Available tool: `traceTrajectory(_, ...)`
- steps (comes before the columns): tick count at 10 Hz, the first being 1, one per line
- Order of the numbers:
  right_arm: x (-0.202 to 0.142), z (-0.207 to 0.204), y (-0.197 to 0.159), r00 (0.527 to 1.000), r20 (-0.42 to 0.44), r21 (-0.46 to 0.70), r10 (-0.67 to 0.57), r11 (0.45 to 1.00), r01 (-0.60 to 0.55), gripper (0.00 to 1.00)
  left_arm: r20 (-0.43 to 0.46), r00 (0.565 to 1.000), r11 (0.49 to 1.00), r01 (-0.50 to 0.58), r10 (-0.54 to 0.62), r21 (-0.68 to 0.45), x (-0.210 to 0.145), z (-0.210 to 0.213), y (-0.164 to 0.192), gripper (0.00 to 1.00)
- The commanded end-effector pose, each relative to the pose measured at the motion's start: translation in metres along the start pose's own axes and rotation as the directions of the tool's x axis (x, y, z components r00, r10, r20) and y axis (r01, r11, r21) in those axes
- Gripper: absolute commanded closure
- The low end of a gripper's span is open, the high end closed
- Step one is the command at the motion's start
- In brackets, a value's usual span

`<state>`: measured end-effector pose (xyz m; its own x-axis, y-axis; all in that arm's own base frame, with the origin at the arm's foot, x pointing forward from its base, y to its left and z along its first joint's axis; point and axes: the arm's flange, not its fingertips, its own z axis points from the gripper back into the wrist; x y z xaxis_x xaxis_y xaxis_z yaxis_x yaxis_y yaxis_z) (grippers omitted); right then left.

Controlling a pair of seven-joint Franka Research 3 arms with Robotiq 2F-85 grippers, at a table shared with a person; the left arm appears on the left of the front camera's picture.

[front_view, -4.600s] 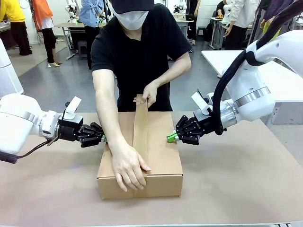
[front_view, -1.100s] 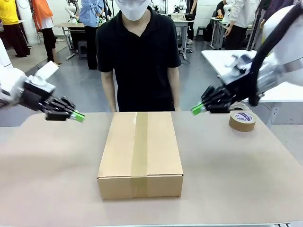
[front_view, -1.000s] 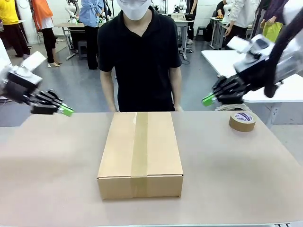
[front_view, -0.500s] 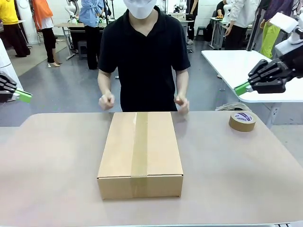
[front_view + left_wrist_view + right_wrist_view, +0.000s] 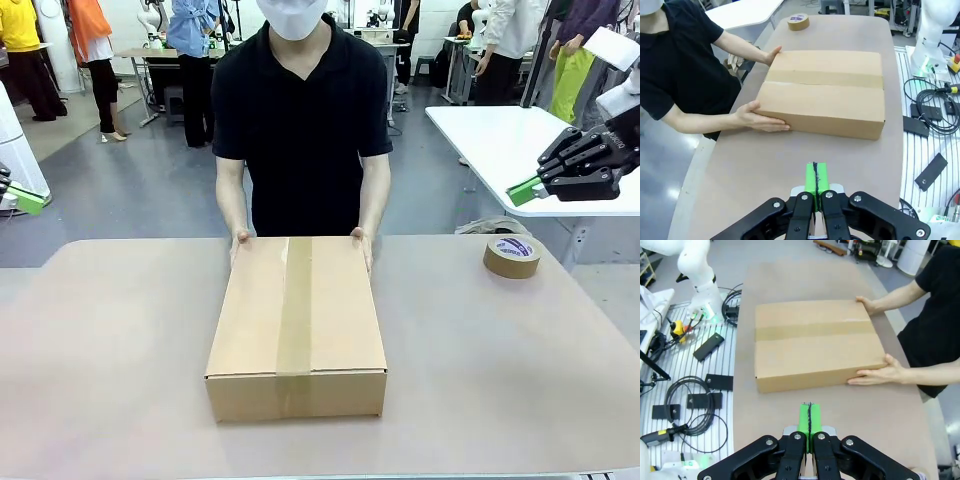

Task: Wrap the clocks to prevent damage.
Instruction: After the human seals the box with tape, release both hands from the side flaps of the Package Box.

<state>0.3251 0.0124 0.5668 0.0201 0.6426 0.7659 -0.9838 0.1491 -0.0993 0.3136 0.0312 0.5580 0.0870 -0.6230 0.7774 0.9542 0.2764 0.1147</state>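
Clocks themselves are not visible to me: I am reading one cardboard box (image 5: 296, 325), lying flat at the middle of the tabletop (image 5: 500, 380) with one tape strip along its top, as the sealed package. Since half a second ago the person is placing both hands (image 5: 241, 241) on the box's far corners while I am holding the left claw (image 5: 814, 183) and right claw (image 5: 524, 190) pulled back, each with pads pressed together on nothing, so I judge the taping finished. I am counting one box, one tape roll (image 5: 511, 256), two hands, two claws.
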Motion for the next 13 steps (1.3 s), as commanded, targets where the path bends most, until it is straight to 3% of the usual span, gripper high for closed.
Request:
traceTrajectory(1, 0.0013, 0.0015, 0.0008, 1.0, 0.001, -0.002, 0.004, 1.0, -0.004, 0.99, 0.006, 1.0, 1.0, 0.0, 0.0, -0.003, -0.001, -0.002, 0.0022, 1.0)
traceTrajectory(13, 0.0013, 0.0015, 0.0008, 1.0, 0.001, -0.002, 0.004, 1.0, -0.004, 0.99, 0.006, 1.0, 1.0, 0.0, 0.0, -0.003, -0.001, -0.002, 0.0022, 1.0)
